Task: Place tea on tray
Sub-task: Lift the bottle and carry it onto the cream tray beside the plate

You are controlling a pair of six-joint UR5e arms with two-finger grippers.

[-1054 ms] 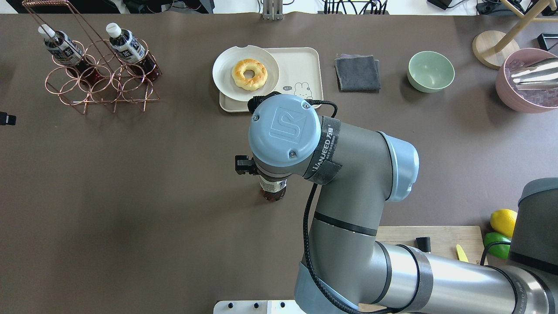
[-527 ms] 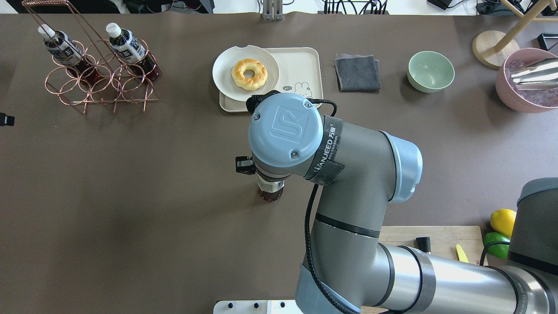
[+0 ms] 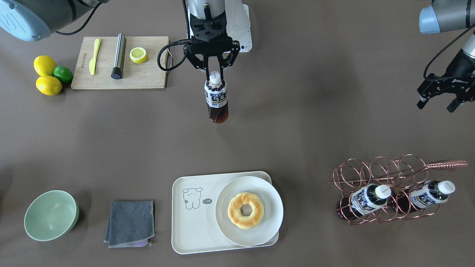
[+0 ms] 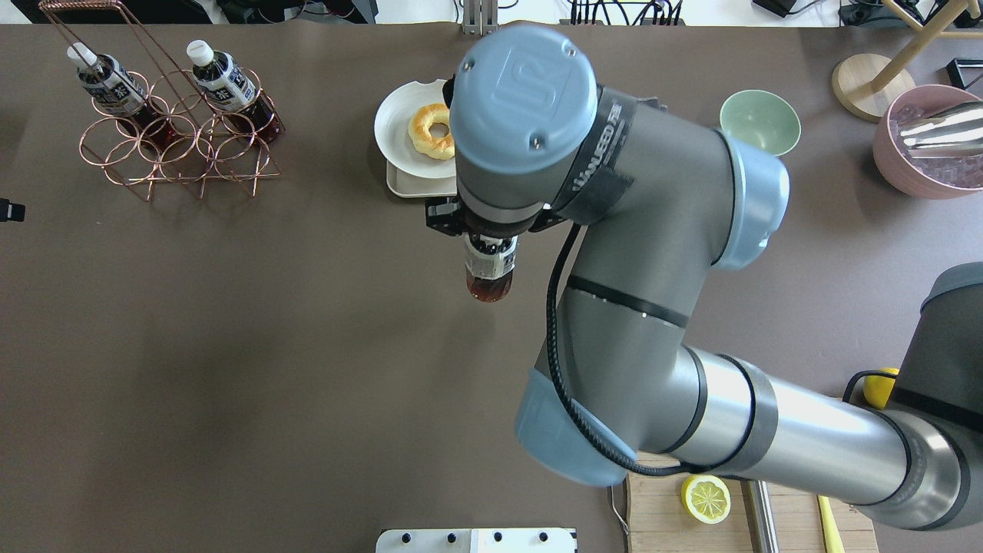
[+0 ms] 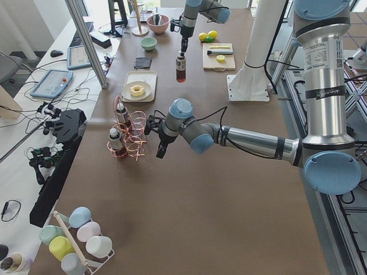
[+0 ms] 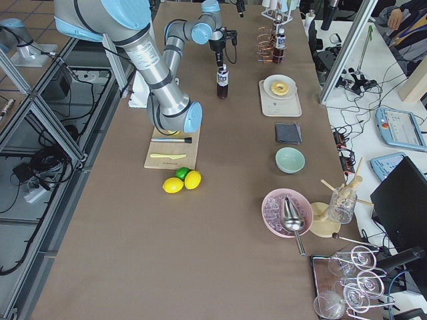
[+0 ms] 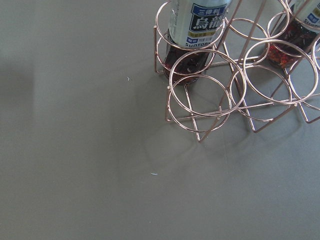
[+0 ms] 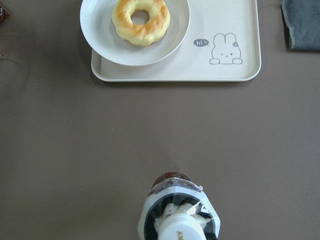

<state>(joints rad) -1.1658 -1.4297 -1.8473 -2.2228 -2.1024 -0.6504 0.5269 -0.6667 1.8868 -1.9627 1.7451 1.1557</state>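
We have the small clear plastic bottle of dark brown tea [image 3: 217, 100] hanging upright from our right gripper [image 3: 216, 76], whose jaws are closed on the neck right at the white screw cap. Gripping there, above the blue-and-white label, lets the smooth round body hang plumb and leaves its flat base free to be set down. The bottle looks lifted clear of the matt brown table [image 3: 111, 141] (the side views suggest a gap beneath it, though we cannot be sure). It is well apart from the cream-white rectangular tray with rounded corners [image 3: 193, 226], on the robot's side of it. On that tray a round white plate [image 3: 272, 200] carrying a golden ring doughnut [image 3: 245, 210] takes up one half and overhangs the rim, so we judge the bare half by the line-drawn animal to be the spot for the bottle. Our left gripper [image 3: 435, 106] hangs with its jaws apart and nothing between them, near the copper-coloured wire rack of rings [image 3: 374, 170], where two matching bottles [image 3: 367, 200] stand upright in their hoops, cradled so they cannot tip
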